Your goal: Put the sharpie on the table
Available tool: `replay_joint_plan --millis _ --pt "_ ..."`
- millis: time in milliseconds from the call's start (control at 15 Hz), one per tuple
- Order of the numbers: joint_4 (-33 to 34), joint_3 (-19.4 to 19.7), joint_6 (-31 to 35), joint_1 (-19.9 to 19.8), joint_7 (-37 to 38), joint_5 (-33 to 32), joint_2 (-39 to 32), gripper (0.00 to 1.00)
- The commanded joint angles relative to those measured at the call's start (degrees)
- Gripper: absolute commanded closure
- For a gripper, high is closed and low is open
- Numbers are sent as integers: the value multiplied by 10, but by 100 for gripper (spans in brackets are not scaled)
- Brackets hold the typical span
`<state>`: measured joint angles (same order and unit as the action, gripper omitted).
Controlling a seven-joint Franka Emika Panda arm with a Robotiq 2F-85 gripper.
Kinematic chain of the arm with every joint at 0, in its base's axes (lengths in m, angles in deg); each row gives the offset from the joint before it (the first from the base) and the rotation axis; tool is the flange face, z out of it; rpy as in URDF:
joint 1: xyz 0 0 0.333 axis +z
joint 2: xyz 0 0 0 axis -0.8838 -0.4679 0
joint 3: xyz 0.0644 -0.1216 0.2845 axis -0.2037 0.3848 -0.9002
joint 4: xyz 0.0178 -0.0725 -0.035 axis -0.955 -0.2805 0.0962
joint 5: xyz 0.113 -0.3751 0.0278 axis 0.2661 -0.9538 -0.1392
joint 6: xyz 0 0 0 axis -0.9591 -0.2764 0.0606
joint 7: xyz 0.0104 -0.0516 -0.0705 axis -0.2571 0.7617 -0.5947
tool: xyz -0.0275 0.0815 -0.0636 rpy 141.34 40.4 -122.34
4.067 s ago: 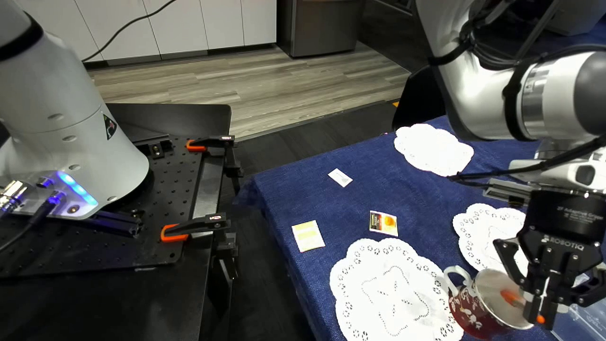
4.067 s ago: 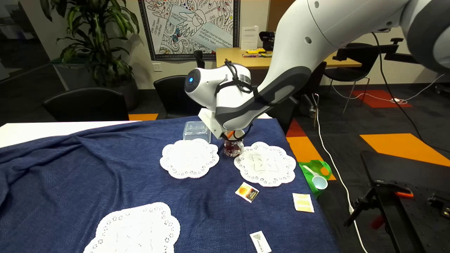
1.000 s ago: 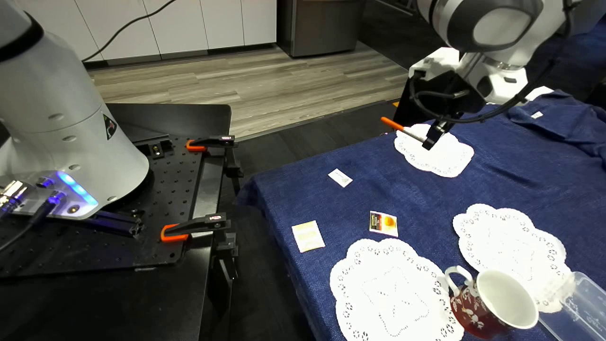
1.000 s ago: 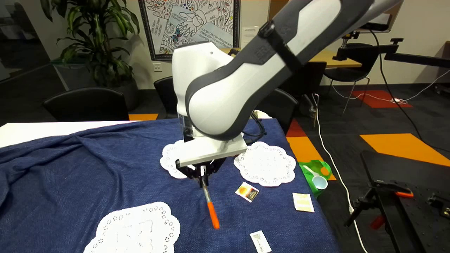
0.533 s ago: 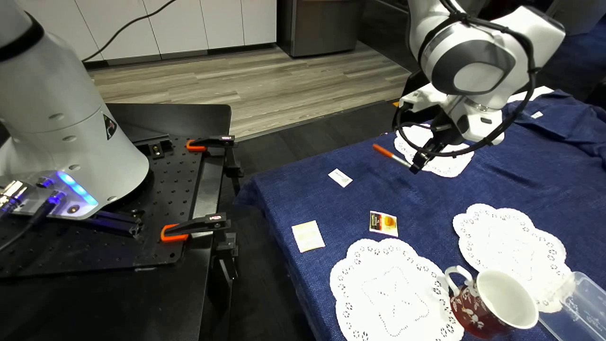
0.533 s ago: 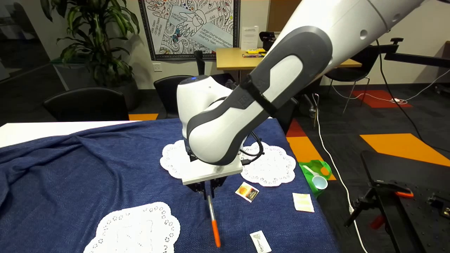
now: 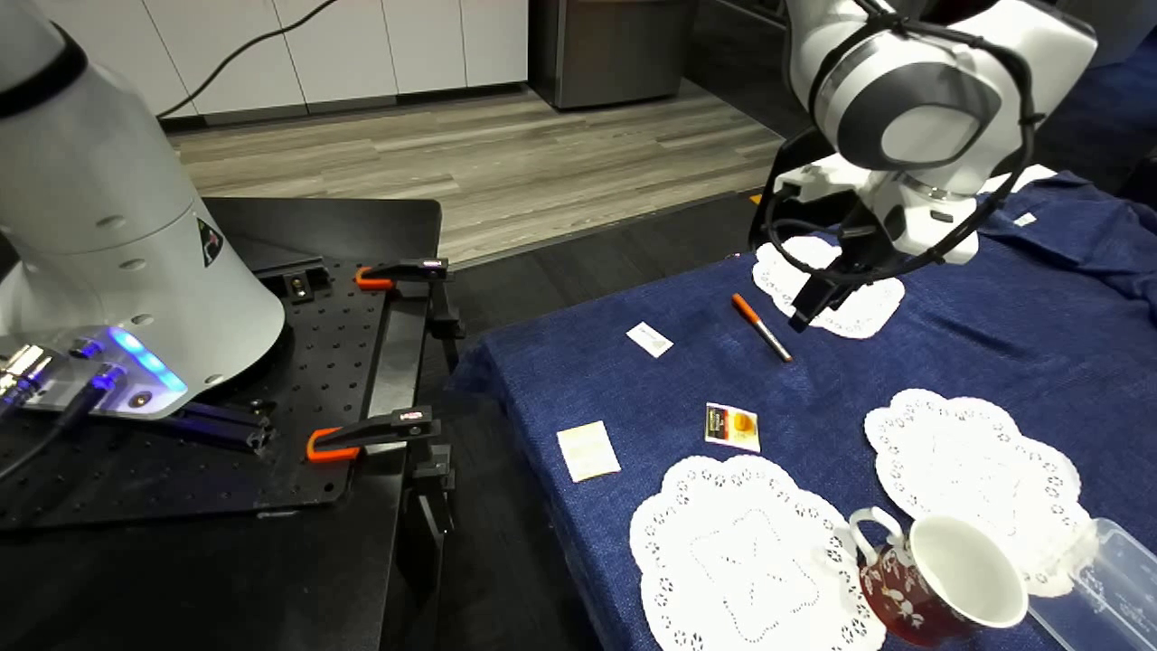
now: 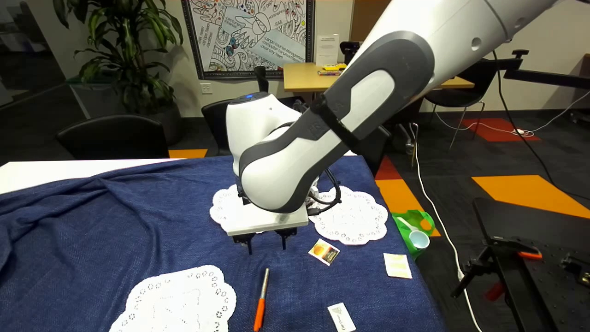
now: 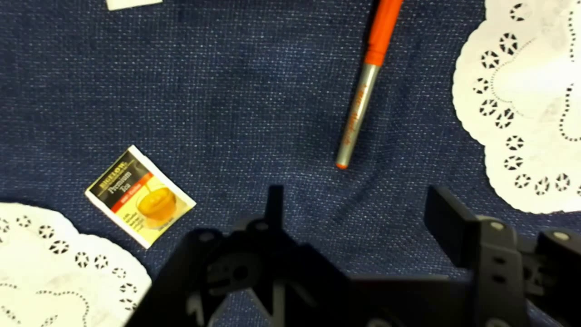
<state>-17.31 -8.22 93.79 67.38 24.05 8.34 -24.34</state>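
Observation:
The sharpie [image 9: 360, 102], a slim pen with an orange cap and silver barrel, lies flat on the navy cloth of the table [image 9: 227, 113]. Both exterior views show it too: the sharpie [image 7: 762, 328] rests between a small white card and a doily. My gripper [image 9: 354, 193] is open, its fingers wide apart with only cloth visible between them. In the wrist view the silver end of the pen lies just beyond the fingertips, not touching them. In an exterior view the gripper [image 8: 267, 250] hangs above the table, behind the pen.
A red floral mug [image 7: 904, 601] stands beside a doily [image 7: 741, 579] and a clear plastic box [image 7: 1112, 588]. Flat on the cloth lie a tea packet [image 7: 732, 427], a yellow packet [image 7: 588, 450] and a white card [image 7: 649, 339]. Another doily [image 8: 177, 299] is near the pen.
From the mug, the sharpie was carried across in the gripper and lowered. Within the last half second the jaws opened, the pen dropped onto the cloth and turned, and the gripper rose slightly.

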Motion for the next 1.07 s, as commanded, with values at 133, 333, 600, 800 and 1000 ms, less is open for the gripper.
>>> replay_joint_plan --millis 133,333,600,800,1000 --pt "-106 33 24 37 74 -10 123 0" --pt "-168 47 35 50 121 -24 193 0" --pt "-250 44 92 53 166 -42 280 0" --pt "-215 31 72 35 149 -42 255 0" --pt "-229 30 74 35 149 -42 267 0"
